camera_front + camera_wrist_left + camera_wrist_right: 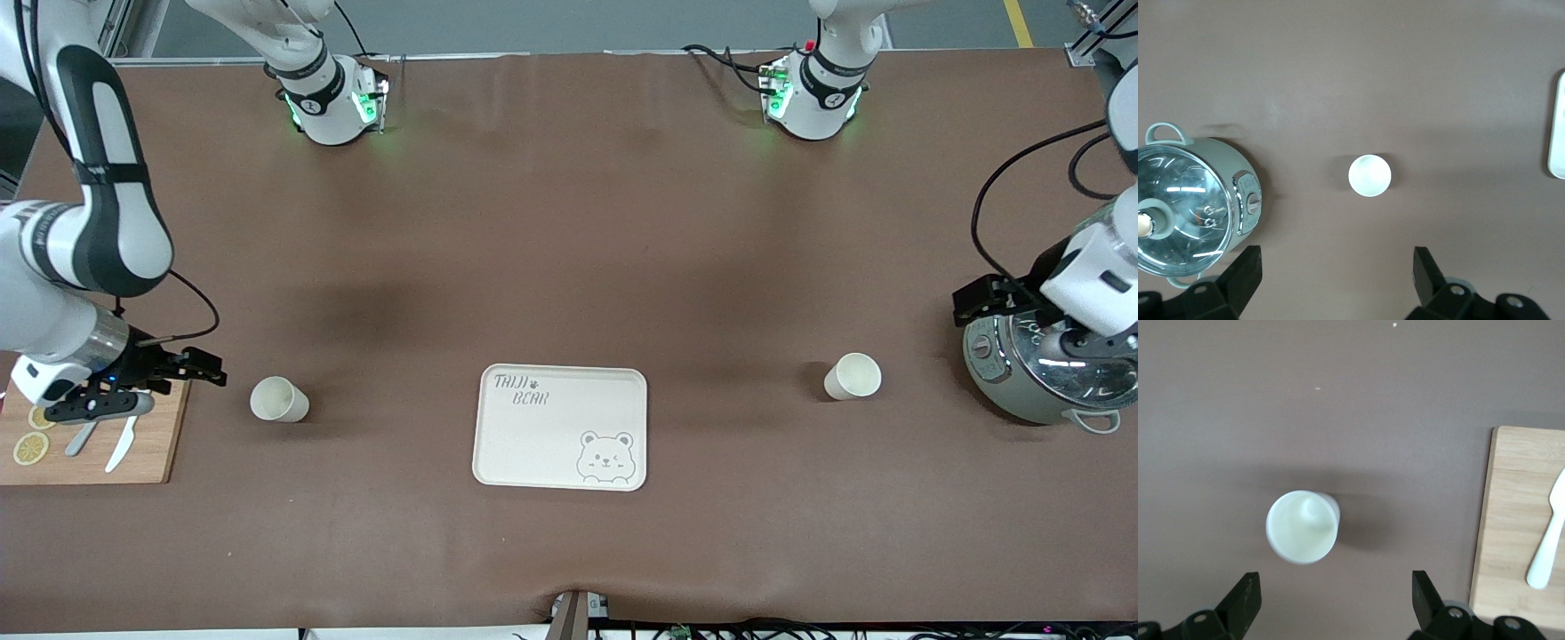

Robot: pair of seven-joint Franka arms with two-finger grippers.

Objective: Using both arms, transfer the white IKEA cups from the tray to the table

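Two white IKEA cups stand upright on the brown table, one on each side of the cream bear tray (561,427). One cup (279,399) is toward the right arm's end; it also shows in the right wrist view (1303,527). The other cup (853,376) is toward the left arm's end; it also shows in the left wrist view (1369,175). My right gripper (200,372) is open and empty, up in the air beside its cup, by the board's edge (1335,600). My left gripper (978,302) is open and empty, over the pot's edge (1337,270).
A wooden cutting board (151,444) with lemon slices and white utensils (1546,547) lies at the right arm's end. A grey-green pot with a glass lid (1040,373) stands at the left arm's end, also in the left wrist view (1191,207). The tray's edge (1558,127) shows there too.
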